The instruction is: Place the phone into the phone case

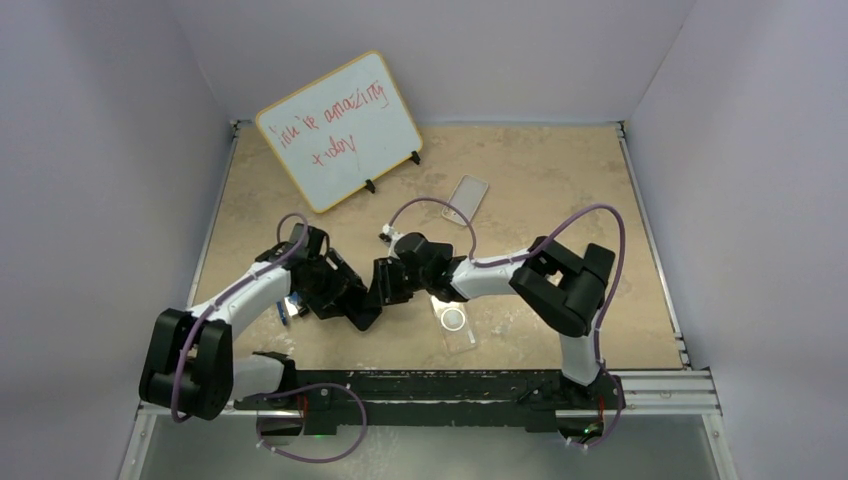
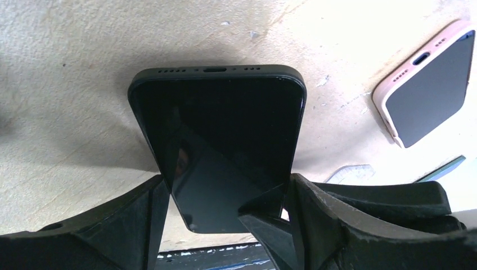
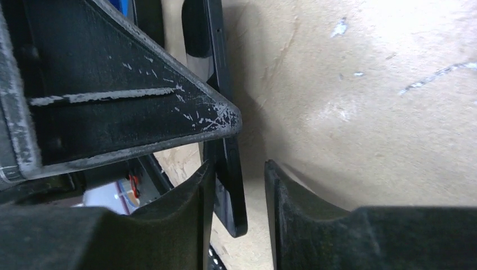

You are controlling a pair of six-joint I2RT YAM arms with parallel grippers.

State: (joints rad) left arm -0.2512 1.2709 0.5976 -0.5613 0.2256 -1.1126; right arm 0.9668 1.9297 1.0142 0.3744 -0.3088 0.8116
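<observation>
The black phone (image 2: 219,129) is held off the table, screen toward the left wrist camera, its port end pointing away. My left gripper (image 2: 225,180) is shut on its two long sides; in the top view it (image 1: 358,300) sits left of the middle, toward the front. My right gripper (image 1: 385,285) meets it from the right. In the right wrist view the phone (image 3: 230,191) is seen edge-on between the right gripper's (image 3: 239,169) jaws: the left finger touches it, and a gap is left to the right finger. A clear phone case (image 1: 455,322) with a ring lies flat just right of the grippers.
A second clear case (image 1: 467,197) lies farther back. A pink-rimmed case or phone with a dark face (image 2: 427,84) lies on the table. A whiteboard (image 1: 340,130) with red writing stands at the back left. White walls enclose the table.
</observation>
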